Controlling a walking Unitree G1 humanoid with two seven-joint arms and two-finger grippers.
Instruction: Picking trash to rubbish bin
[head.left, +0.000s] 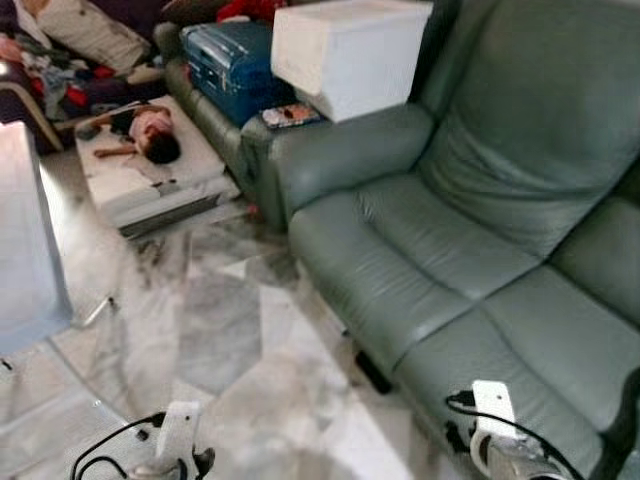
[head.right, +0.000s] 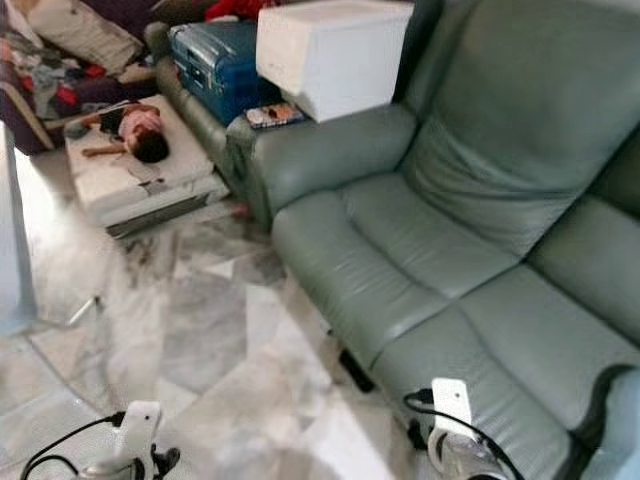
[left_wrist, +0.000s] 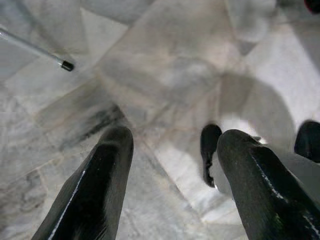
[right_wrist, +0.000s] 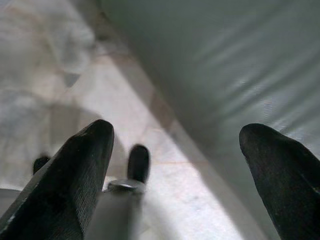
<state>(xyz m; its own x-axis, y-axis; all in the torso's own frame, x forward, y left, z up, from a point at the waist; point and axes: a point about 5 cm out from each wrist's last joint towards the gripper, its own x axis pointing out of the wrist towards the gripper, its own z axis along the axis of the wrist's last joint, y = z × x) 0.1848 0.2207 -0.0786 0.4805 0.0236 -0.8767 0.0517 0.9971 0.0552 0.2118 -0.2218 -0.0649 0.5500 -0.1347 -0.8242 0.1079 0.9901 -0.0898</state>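
My left gripper (left_wrist: 170, 137) hangs open over the grey marble floor (head.left: 230, 330), with nothing between its black fingers (left_wrist: 95, 190). My right gripper (right_wrist: 182, 132) is open too, low beside the front edge of the green leather sofa (head.left: 470, 240). Both wrists (head.left: 175, 440) (head.left: 495, 420) show at the bottom of the eye views. A small colourful packet (head.left: 290, 115) lies on the sofa's arm, and a tiny red scrap (head.left: 252, 210) lies on the floor at the sofa's corner. I cannot make out a rubbish bin.
A white box (head.left: 350, 50) and a blue suitcase (head.left: 230, 60) sit on the sofa behind the arm. A person (head.left: 150, 130) lies on a low white platform (head.left: 150, 185) at the far left. A white panel (head.left: 25, 240) stands at my left, with a thin metal leg (left_wrist: 35, 47) nearby.
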